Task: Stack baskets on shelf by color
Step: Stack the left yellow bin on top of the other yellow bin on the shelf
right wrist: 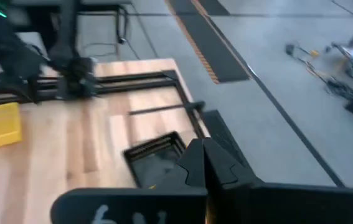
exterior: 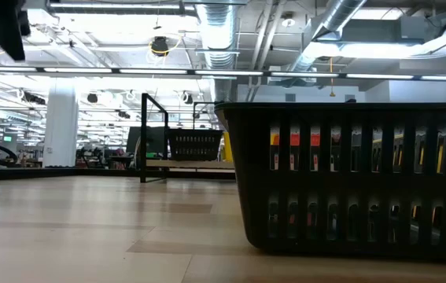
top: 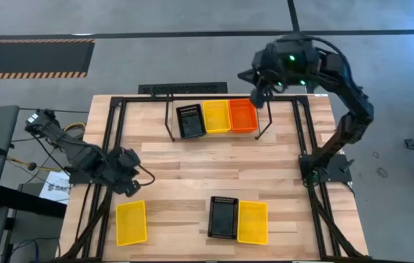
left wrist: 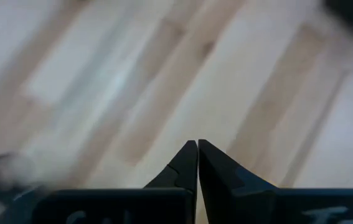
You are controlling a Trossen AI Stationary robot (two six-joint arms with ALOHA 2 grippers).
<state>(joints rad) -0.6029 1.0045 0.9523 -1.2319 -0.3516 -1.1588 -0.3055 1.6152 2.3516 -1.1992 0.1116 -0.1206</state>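
A: Baskets first. We are counting six from above. Three are sitting side by side inside the shelf (top: 170,117) at the far edge of the table (top: 185,172): a black basket (top: 190,122), a yellow basket (top: 217,117) and a red-orange basket (top: 243,115), each touching its neighbour.

B: We are seeing the other three along the near edge. A lone yellow basket (top: 131,223) is lying toward the left. A second black basket (top: 223,218) and a third yellow basket (top: 253,221) are lying just beside each other nearer the middle. The second black basket is filling the right side of the low view, close to the lens.

A: We are noting the left gripper (top: 130,183) over bare wood on the left side of the table, between the shelf row and the lone yellow basket. Its wrist view is showing the two fingers (left wrist: 185,165) pressed together with nothing between them.

B: The right gripper (top: 256,93) is hanging above the far right end of the shelf, near the red-orange basket. Its fingertips (right wrist: 196,163) are meeting as well, and we are seeing nothing in its grip. Its wrist camera is looking down on the shelf's black basket.

A: Neither gripper is touching a basket.
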